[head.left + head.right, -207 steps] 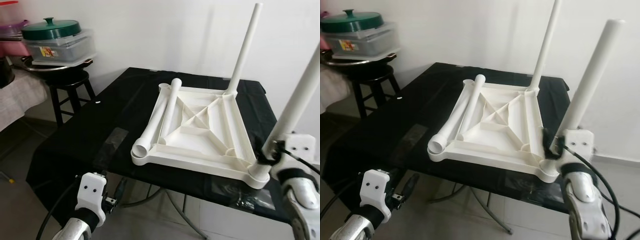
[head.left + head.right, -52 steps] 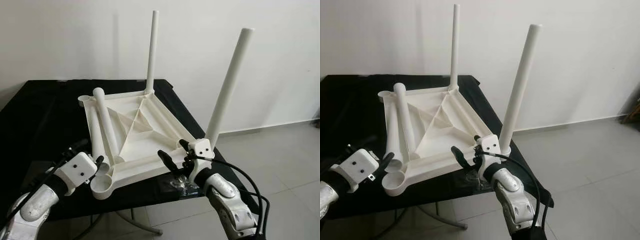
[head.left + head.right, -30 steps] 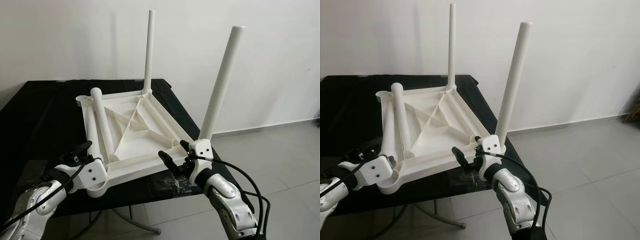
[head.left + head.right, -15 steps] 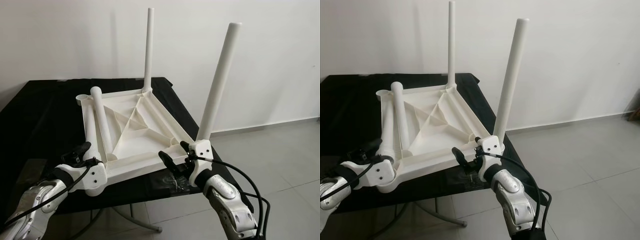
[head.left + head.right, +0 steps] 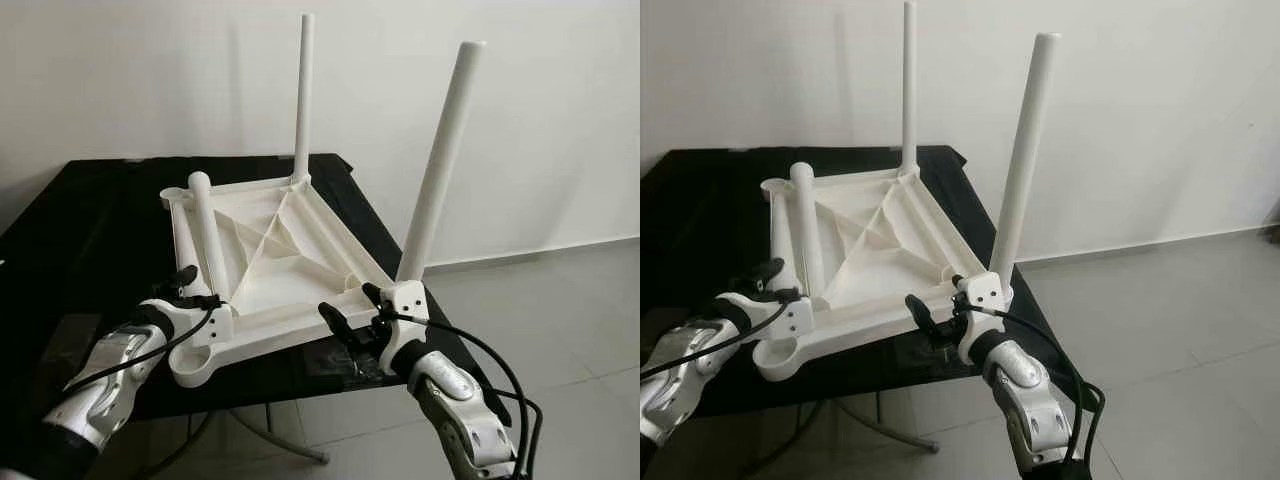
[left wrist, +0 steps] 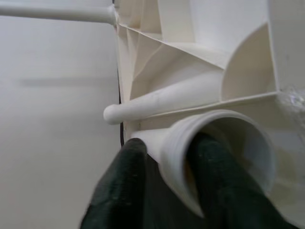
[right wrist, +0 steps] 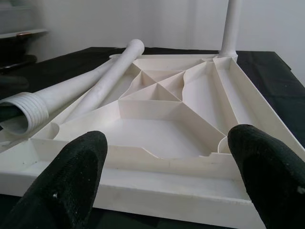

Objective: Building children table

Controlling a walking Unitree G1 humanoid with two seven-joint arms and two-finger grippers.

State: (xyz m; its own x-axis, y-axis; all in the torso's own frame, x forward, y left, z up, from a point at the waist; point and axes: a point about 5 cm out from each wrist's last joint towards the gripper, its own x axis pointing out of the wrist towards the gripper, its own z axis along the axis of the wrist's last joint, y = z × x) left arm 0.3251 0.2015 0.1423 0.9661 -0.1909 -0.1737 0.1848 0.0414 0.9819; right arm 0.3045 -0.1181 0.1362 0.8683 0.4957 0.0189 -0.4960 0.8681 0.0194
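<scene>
Since 0.5 s ago the left gripper [image 5: 196,292] has risen from the near-left socket to the threaded end of a loose leg [image 6: 200,157]; fingers [image 6: 126,191] stand open astride its rim, one inside, one outside. That leg's long axis runs near-to-far along the left edge of the upturned tabletop [image 5: 285,250], beside a second loose leg [image 5: 207,232], on the black table [image 5: 90,230]. Two fitted legs [image 5: 438,165] stand upright at the right corners. Right gripper [image 5: 353,312]: jaws apart, at the tabletop's near edge.
</scene>
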